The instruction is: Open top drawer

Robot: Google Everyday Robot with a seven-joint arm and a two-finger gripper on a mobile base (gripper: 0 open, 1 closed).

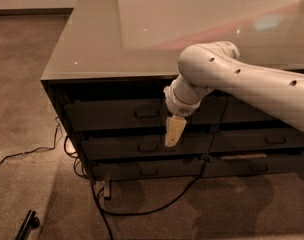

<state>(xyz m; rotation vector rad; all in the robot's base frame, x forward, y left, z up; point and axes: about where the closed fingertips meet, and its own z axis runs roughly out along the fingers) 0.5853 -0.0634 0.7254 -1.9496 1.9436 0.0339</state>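
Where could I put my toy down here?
The countertop is bare left of and behind the arm. Crowded in front: the tool hangs before the top drawer, lower right of its handle, and cables cross the floor below.

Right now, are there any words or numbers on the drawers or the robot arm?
None: no word, number or sign can be read. The top drawer, its handle, the countertop and the white arm look plain. The gripper, hanging before the drawers just below and right of that handle, looks plain too.
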